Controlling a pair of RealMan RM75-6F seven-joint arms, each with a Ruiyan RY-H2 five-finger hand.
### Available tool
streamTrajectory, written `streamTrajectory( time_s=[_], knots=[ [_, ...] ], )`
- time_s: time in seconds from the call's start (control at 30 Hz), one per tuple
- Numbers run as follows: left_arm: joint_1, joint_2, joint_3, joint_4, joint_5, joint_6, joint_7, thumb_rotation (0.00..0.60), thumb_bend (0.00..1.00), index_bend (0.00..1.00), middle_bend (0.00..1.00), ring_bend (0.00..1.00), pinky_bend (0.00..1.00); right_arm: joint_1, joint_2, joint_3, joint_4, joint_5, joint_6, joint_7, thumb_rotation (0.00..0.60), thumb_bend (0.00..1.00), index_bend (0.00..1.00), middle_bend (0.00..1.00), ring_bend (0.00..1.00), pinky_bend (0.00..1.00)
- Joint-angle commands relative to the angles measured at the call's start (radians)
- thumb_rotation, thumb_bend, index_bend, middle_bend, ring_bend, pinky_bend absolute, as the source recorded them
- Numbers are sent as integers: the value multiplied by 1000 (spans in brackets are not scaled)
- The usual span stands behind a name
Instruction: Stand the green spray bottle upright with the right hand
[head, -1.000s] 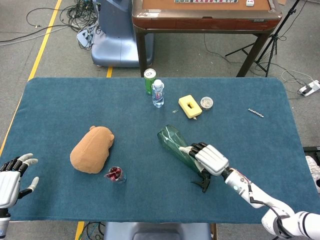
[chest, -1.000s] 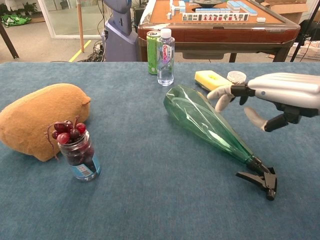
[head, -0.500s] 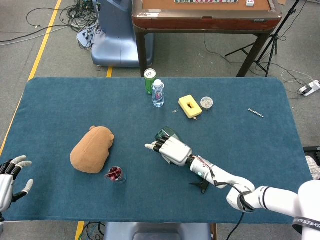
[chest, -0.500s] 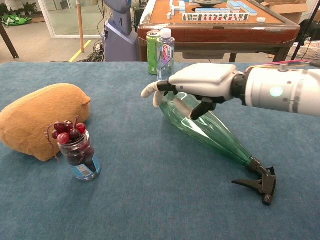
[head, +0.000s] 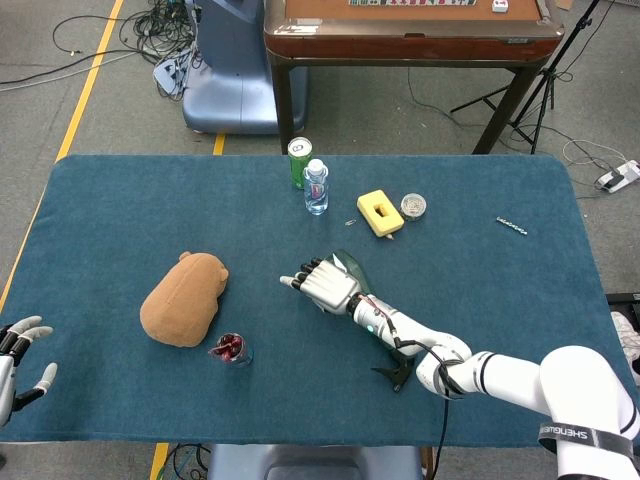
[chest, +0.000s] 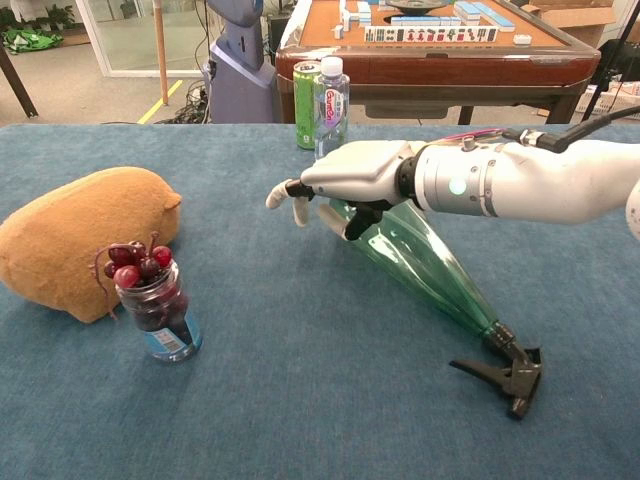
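The green spray bottle lies on its side on the blue table, wide base to the upper left and black trigger head toward the front right. My right hand lies over the base end, its fingers reaching past the base to the left and its thumb against the bottle's side. No closed grip shows. In the head view the right hand and forearm cover most of the bottle. My left hand hovers open at the table's front left corner, far from the bottle.
A brown plush toy and a small jar of cherries sit left of the bottle. At the back stand a green can and a water bottle, with a yellow sponge and a round tin beside them.
My right hand swept from the bottle's neck to its base end and beyond, leftward. The bottle's trigger end shifted slightly. My left hand drew back toward the front left corner.
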Motion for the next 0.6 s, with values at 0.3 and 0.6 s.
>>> streamTrajectory(
  time_s=[0.3,0.6],
  knots=[
    [-2,-6,-1,13,8,-7,-14,600,333,321,230,213,248,-52,110,-39,-29,102,16,-36,600,892,129,299,166,240],
    [-17,-13,-2,12,18,-29,-4,600,333,321,230,213,248,-113,236,-97,-110,148,41,-61,600,893,129,305,166,239]
  ],
)
